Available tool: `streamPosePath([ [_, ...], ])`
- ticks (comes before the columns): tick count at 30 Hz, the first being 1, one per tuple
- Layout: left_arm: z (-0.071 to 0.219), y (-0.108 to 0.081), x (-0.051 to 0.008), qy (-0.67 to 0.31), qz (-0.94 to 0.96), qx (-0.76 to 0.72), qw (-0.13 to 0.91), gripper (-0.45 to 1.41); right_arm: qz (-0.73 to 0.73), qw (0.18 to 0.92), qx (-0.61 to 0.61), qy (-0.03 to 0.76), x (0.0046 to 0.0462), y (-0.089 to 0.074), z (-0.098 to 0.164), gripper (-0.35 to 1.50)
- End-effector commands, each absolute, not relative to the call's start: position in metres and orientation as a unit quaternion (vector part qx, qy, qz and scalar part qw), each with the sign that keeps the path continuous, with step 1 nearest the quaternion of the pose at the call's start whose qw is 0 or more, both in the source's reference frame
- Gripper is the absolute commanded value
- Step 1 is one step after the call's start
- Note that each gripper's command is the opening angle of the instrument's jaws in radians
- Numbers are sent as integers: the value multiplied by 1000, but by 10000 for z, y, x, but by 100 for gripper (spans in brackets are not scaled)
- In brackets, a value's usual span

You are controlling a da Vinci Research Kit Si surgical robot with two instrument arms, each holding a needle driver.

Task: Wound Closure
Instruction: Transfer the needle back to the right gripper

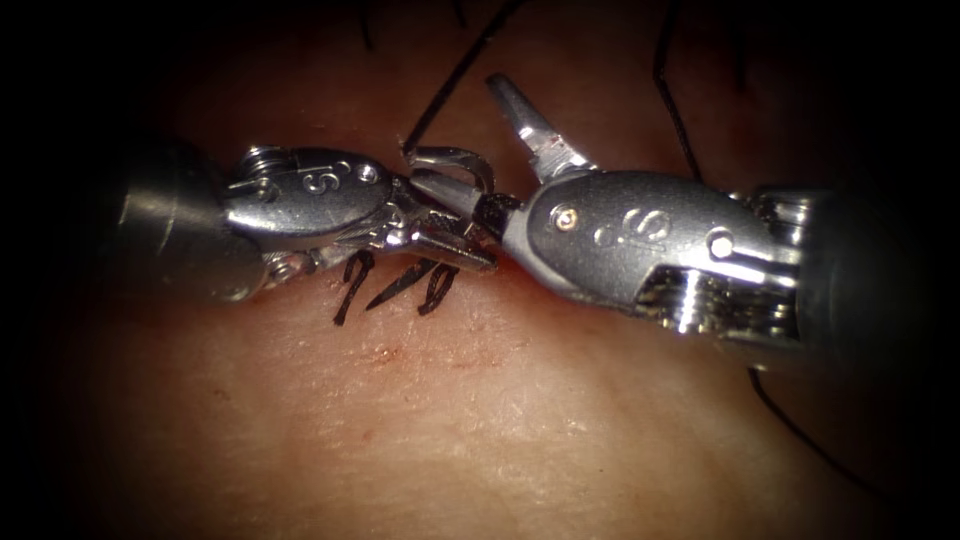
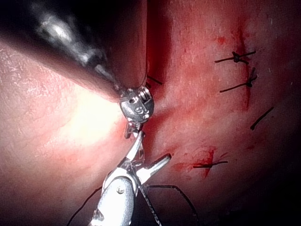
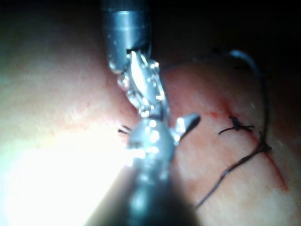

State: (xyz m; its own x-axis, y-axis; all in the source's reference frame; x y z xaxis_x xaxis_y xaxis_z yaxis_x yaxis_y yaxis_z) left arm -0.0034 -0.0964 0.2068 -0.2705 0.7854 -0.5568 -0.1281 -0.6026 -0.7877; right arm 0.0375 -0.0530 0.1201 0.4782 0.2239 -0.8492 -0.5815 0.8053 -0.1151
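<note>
Two end effectors met tip to tip over the tissue: the left end effector was pressed together on the curved needle near its middle, while the right end effector stood spread, one jaw raised, the other beside the needle. Dark thread ran up from the needle's end, and tied stitches crossed the cut just below the tools.

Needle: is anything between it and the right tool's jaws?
Nothing visible. The needle sits between the right tool's open jaws, above the tissue, thread trailing off it. Whether the left tool holds it is unclear.
</note>
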Motion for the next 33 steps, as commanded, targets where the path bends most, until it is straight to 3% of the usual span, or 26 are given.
streamPosePath([
  [1,2073,-970,-38,-319,731,-517,313,-23,237,837,-199,451,381,-535,1205,89],
  [5,2073,-970,-39,-319,731,-516,313,-24,227,839,-206,449,379,-539,1204,56],
  [8,2073,-970,-39,-319,731,-516,313,-26,220,836,-217,453,376,-538,1201,9],
  [9,2073,-970,-39,-319,731,-516,313,-26,219,833,-221,457,372,-537,1198,-30],
  [10,2073,-970,-39,-319,731,-516,313,-26,220,832,-222,458,370,-537,1197,-35],
  [18,2069,-970,-39,-317,731,-515,317,-24,224,836,-229,446,349,-535,1193,-35],
  [20,2066,-966,-40,-314,729,-514,325,11,220,835,-224,451,345,-533,1195,-35],
  [21,2064,-963,-40,-309,729,-513,331,41,217,834,-221,456,343,-532,1195,-35],
  [22,2064,-963,-40,-309,729,-513,331,41,217,834,-221,456,343,-532,1195,-35],
  [23,2063,-959,-39,-305,727,-514,338,81,213,833,-218,461,341,-530,1197,-35],
  [24,2060,-953,-35,-296,726,-513,350,108,207,829,-207,476,333,-524,1199,-35],
  [29,2055,-955,-26,-263,744,-513,338,123,188,824,-114,522,296,-502,1213,-35],
  [33,2053,-968,-30,-251,751,-515,329,118,154,827,-105,530,274,-486,1231,-35],
])
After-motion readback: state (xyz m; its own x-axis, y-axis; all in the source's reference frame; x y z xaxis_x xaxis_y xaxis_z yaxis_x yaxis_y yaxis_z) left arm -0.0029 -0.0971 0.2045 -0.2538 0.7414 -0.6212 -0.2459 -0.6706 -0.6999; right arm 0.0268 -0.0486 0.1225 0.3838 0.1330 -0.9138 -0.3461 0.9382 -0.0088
